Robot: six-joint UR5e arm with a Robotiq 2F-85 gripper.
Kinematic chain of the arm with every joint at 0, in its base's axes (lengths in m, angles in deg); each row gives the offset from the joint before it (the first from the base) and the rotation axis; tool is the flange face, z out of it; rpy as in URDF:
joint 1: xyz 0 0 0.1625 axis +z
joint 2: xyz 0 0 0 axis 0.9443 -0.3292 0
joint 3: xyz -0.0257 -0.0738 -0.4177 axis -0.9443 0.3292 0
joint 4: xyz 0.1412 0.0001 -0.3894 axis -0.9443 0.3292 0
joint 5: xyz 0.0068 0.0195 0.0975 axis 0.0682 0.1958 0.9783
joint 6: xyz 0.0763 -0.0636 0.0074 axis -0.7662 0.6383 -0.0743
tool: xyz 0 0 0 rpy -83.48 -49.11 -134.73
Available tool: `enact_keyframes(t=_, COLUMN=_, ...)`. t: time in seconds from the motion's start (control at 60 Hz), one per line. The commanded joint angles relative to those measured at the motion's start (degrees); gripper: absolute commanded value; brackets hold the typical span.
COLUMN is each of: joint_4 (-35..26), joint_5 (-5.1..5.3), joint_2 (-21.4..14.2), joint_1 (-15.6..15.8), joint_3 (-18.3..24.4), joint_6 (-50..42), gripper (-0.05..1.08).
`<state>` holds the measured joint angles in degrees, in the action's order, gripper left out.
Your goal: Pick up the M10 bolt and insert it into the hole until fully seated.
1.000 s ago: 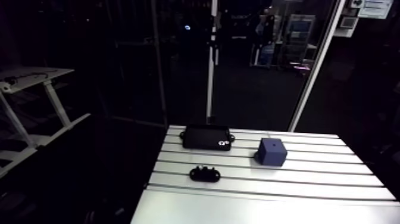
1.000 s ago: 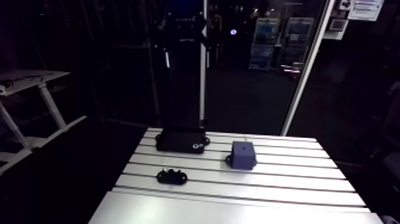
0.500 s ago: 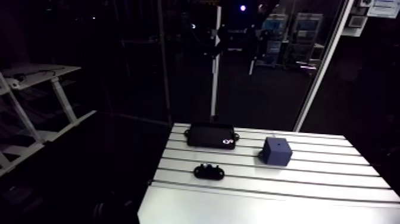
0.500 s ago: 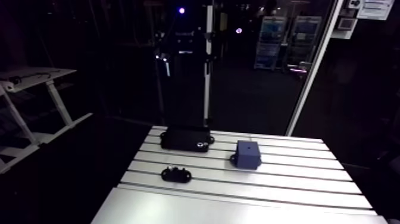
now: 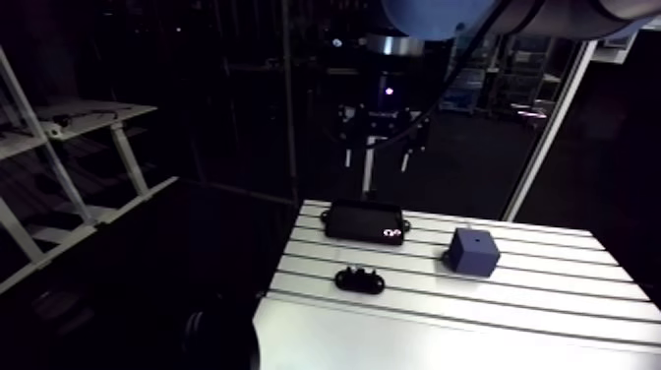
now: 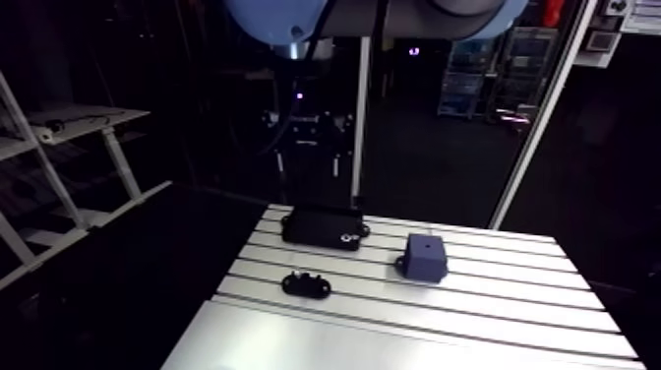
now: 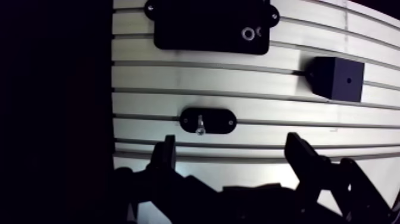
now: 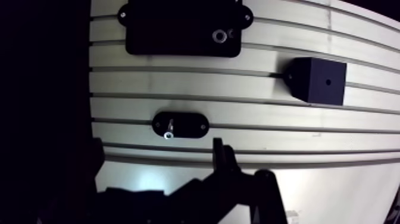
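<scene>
A small silver M10 bolt (image 7: 200, 124) lies on a black oval holder (image 7: 209, 121) on the slotted table, just ahead of my gripper (image 7: 231, 155). The gripper is open, its two dark fingers (image 7: 165, 156) spread wide with nothing between them. Beyond the holder and to one side sits a dark blue cube (image 7: 337, 77) with a small hole in its top face. In the arm view the gripper (image 5: 377, 148) hangs high above the table's far edge, over the black plate.
A flat black plate (image 7: 208, 24) with a metal ring near one corner is fixed at the table's far side, also visible in the arm view (image 5: 366, 220). The slotted table (image 5: 551, 305) drops off into darkness on the left.
The arm view has shifted as the camera moved. The wrist and gripper have come into that view from above. Holder, plate and cube stay where they were on the table.
</scene>
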<state>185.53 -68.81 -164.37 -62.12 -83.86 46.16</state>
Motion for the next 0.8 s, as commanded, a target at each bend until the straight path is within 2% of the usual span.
enact_keyframes(t=0.017, joint_4=4.2, joint_5=-0.14, joint_2=0.1, joint_1=0.3, joint_3=-4.8, joint_6=-0.6, gripper=0.01)
enact_keyframes(t=0.167, joint_4=6.1, joint_5=-0.23, joint_2=0.2, joint_1=0.3, joint_3=-6.5, joint_6=-0.4, gripper=0.01)
enact_keyframes(t=0.4, joint_4=10.3, joint_5=-0.3, joint_2=2.4, joint_1=0.7, joint_3=-9.4, joint_6=-0.2, gripper=0.01)
enact_keyframes(t=0.583, joint_4=12.7, joint_5=-0.41, joint_2=4.2, joint_1=1.3, joint_3=-10.2, joint_6=-0.3, gripper=0.02)
enact_keyframes(t=0.8, joint_4=14.1, joint_5=-0.33, joint_2=4.7, joint_1=1.6, joint_3=-10.6, joint_6=-0.2, gripper=0.04)
